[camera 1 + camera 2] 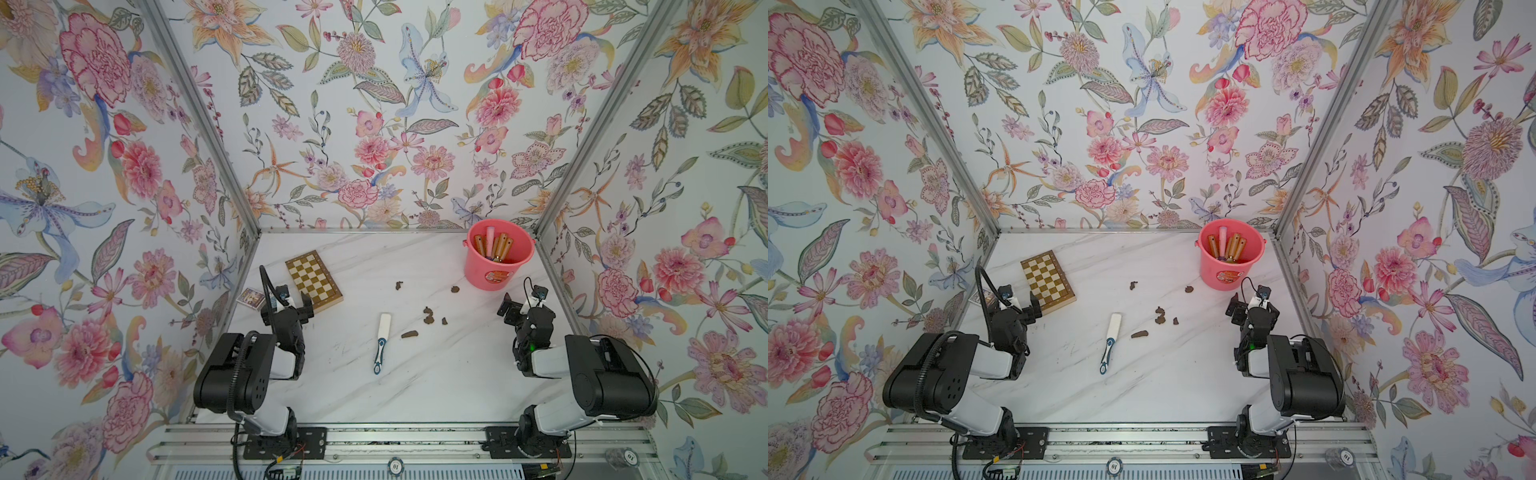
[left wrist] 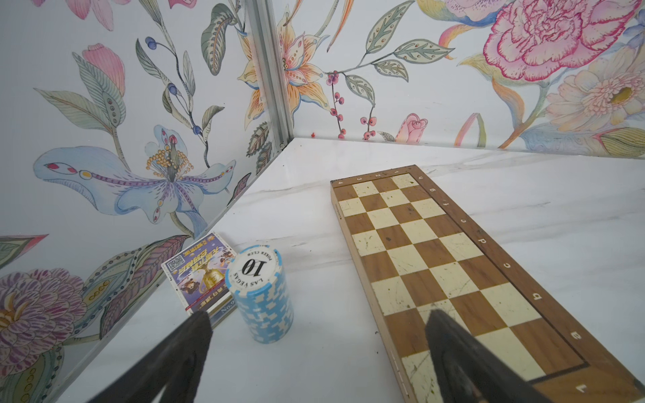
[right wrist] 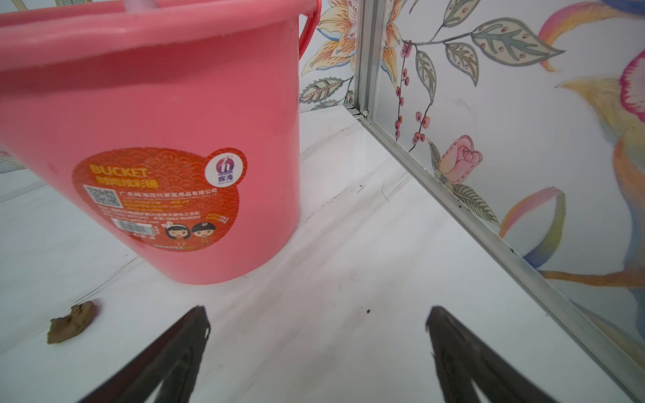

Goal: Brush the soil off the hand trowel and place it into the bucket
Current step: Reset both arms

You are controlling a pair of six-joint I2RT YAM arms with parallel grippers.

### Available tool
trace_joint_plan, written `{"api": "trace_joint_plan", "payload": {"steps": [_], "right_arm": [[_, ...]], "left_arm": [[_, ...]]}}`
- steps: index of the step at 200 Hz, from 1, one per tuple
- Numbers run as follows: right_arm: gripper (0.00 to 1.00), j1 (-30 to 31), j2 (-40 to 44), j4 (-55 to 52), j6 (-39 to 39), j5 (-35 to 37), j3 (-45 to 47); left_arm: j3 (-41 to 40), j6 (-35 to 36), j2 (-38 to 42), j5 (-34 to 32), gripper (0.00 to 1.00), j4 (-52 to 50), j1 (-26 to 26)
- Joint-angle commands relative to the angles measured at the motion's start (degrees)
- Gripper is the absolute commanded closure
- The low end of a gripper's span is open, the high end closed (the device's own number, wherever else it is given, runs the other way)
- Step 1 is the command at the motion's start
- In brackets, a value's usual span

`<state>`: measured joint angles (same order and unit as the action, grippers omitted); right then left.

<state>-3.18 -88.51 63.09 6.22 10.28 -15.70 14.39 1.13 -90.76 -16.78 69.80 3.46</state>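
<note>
The coral-pink bucket (image 1: 498,272) (image 1: 1225,272) (image 3: 157,104) stands at the table's back right, with several wooden tool handles (image 1: 497,248) upright inside it. No blade shows, so the hand trowel itself is hidden. Small brown lumps of soil (image 1: 428,316) (image 1: 1140,333) (image 3: 71,322) lie scattered on the marble mid-table. A white and blue brush (image 1: 381,343) (image 1: 1111,343) lies flat near the centre. My left gripper (image 1: 296,306) (image 2: 317,314) is open and empty by the chessboard. My right gripper (image 1: 521,305) (image 3: 317,308) is open and empty just in front of the bucket.
A folded wooden chessboard (image 1: 313,280) (image 2: 436,261) lies at the back left. A stack of blue poker chips (image 2: 260,296) and a small card box (image 2: 199,275) sit by the left wall. Floral walls enclose three sides of the table.
</note>
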Motion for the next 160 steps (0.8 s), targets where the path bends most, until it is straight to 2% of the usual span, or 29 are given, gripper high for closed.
{"api": "trace_joint_plan", "payload": {"steps": [1, 89, 160], "right_arm": [[0.01, -1.32, -0.06, -1.82, -0.22, -4.09, -2.05], [0.01, -1.91, -0.38, -2.54, 0.01, -5.39, -2.58], [0.01, -0.89, -0.15, -1.48, -0.77, -3.74, -1.89]], "left_arm": [[1.06, 0.81, -0.50, -0.90, 0.01, 2.03, 0.36], [1.97, -0.95, -0.53, 0.78, 0.01, -0.23, -1.31], [1.07, 0.37, -0.15, 0.77, 0.01, 1.48, -0.32]]}}
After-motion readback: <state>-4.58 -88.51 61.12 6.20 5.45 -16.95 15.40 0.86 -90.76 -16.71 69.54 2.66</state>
